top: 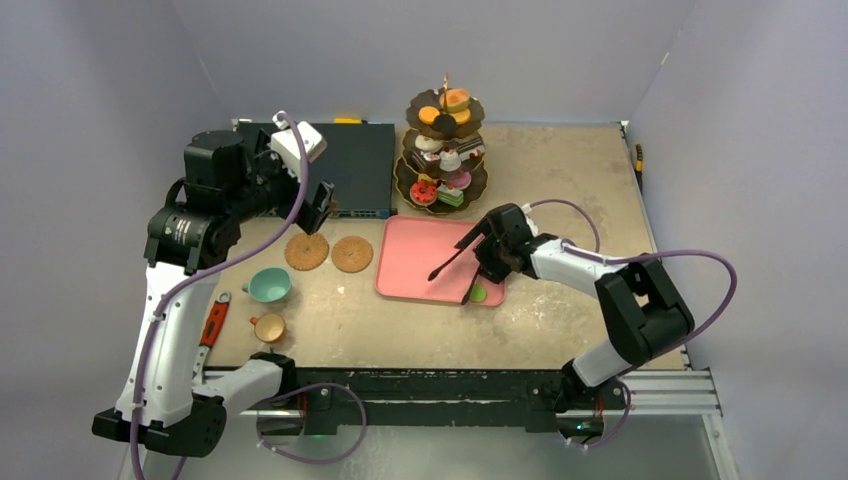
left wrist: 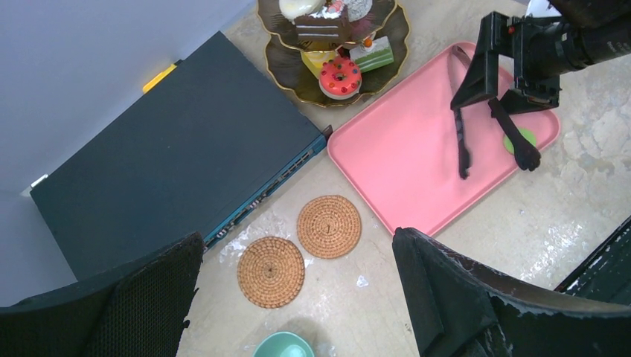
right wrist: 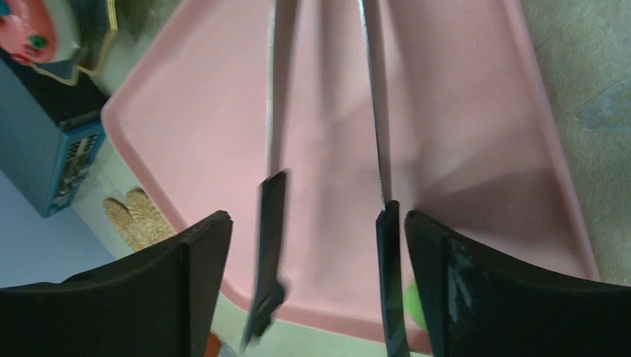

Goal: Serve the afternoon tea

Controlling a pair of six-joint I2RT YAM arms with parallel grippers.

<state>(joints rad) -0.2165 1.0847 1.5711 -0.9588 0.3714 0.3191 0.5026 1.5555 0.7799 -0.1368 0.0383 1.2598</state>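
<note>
With right hand (right wrist: 314,219) part-spread round black tongs (left wrist: 460,137), grip impossible to tell, straddle green macaron (top: 479,294) at near right corner of pink tray (top: 415,250); squeeze gently, lift level.

1. The left half of the pink tray (top: 415,250) lies bare and open from above.
2. Over its right half, the right gripper (top: 485,268) and the black tongs (top: 452,260) block access. The tong tips spread near a green macaron (top: 478,293) in the tray's near right corner.
3. Just behind the tray, the tall three-tier stand (top: 445,150) leaves only a narrow gap.
4. Behind and left of the tray sits a flat dark box (top: 350,165), with the left gripper (top: 318,205) above its near edge.
5. Just left of the tray, two woven coasters (top: 307,251) lie flat and low.
6. Farther left of the tray, the teal cup (top: 270,286) and tan cup (top: 269,327) stand apart.
7. Right of the tray, beyond the right arm, the table (top: 560,170) offers open room.
</note>
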